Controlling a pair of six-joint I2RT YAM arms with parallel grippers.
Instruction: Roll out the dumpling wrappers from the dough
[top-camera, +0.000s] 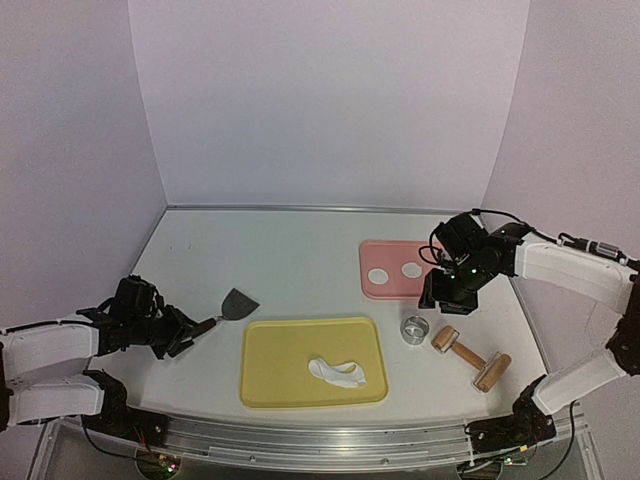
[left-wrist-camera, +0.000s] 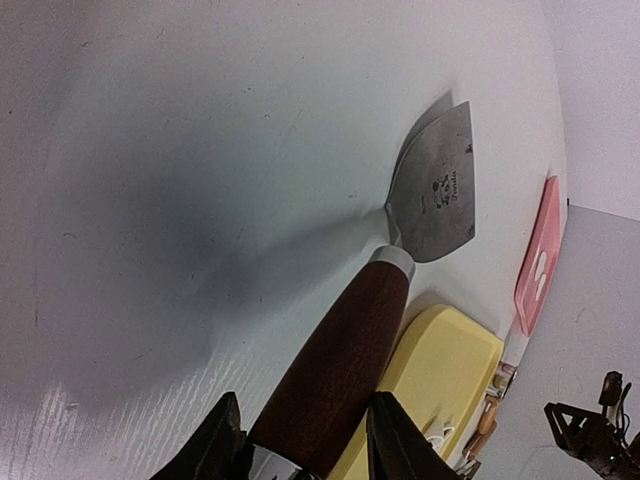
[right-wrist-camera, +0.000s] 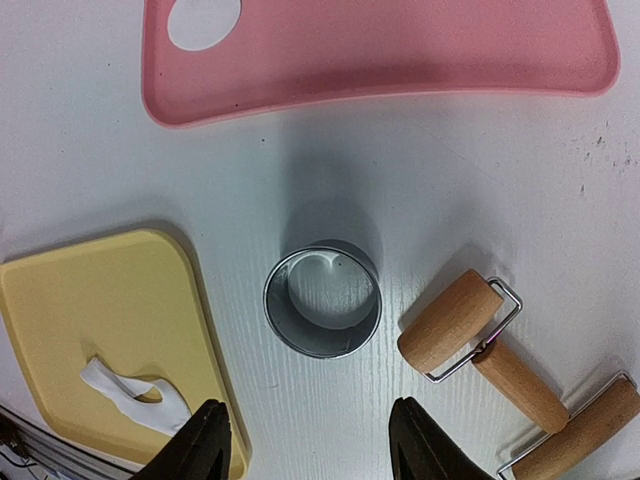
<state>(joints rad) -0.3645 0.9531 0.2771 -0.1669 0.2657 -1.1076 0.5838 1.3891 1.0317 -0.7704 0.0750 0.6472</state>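
Observation:
Two round white dumpling wrappers (top-camera: 378, 274) (top-camera: 412, 270) lie on the pink tray (top-camera: 395, 291); one wrapper (right-wrist-camera: 204, 22) shows in the right wrist view. An irregular white dough piece (top-camera: 338, 372) (right-wrist-camera: 130, 395) lies on the yellow tray (top-camera: 280, 372). The metal ring cutter (top-camera: 415, 328) (right-wrist-camera: 280, 320) stands on the table. My right gripper (top-camera: 440, 300) (right-wrist-camera: 305, 440) is open and empty above the ring cutter. My left gripper (top-camera: 185, 335) (left-wrist-camera: 305, 440) is shut on the brown handle of the scraper (top-camera: 238, 303) (left-wrist-camera: 340, 350), whose blade rests on the table.
A wooden rolling pin (top-camera: 470, 358) (right-wrist-camera: 450, 320) lies right of the ring cutter. The yellow tray (right-wrist-camera: 90, 300) is left of the cutter and the pink tray (right-wrist-camera: 400, 50) behind it. Walls close the table at back and sides.

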